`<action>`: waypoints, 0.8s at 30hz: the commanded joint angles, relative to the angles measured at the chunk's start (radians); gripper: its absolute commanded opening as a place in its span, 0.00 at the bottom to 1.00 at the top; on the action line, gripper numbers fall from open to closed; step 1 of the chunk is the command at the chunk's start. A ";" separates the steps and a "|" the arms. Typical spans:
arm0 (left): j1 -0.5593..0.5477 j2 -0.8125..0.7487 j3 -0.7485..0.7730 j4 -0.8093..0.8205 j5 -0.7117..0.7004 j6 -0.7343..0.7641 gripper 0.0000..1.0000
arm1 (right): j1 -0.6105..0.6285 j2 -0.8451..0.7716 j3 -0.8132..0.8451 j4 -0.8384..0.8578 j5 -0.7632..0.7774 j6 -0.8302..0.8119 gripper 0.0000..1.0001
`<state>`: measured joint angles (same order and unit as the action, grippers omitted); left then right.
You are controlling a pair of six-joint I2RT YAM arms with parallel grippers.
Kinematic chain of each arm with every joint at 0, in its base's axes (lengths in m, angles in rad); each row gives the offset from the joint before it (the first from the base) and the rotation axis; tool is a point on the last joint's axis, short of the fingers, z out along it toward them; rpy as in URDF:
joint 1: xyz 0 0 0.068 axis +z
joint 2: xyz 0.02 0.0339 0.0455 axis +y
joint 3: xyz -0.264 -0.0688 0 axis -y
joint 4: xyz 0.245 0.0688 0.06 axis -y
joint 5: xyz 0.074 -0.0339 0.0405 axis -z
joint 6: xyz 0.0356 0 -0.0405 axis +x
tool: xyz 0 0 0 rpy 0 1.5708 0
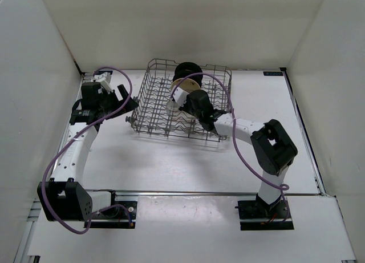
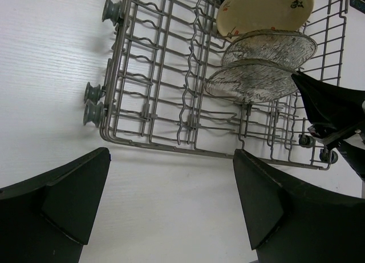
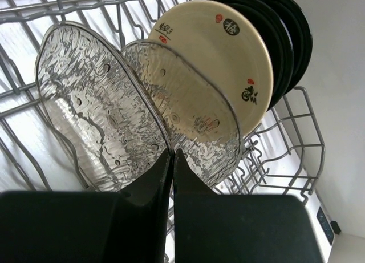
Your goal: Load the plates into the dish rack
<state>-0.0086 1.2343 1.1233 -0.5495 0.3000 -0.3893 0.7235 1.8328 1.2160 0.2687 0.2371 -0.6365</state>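
right gripper (image 3: 172,160): pinched front clear plate (image 3: 91,103) rim, plate upright in dish rack (image 2: 159,75)
left gripper (image 2: 171,200): jaws were wide apart

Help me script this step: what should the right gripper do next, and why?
Probably open the right gripper and let go. It pinches the rim of the outer clear plate, which already stands on edge in the dish rack beside the second clear plate, so it looks seated.

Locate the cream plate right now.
Right wrist view, upper right: the cream plate stands on edge in the dish rack, black plates right behind it, two clear plates in front.
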 commanded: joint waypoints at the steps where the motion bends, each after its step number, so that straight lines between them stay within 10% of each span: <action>1: 0.006 -0.030 -0.007 0.003 -0.001 0.010 1.00 | 0.007 0.006 -0.027 0.060 0.034 0.044 0.00; 11: 0.006 -0.030 -0.007 0.003 -0.001 0.010 1.00 | 0.007 0.025 -0.036 0.060 0.125 0.054 0.04; 24: 0.006 -0.030 -0.007 0.003 -0.001 0.001 1.00 | 0.007 -0.018 -0.055 0.093 0.166 0.087 0.91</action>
<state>-0.0086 1.2343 1.1198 -0.5503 0.2996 -0.3901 0.7334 1.8530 1.1671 0.3099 0.3737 -0.5739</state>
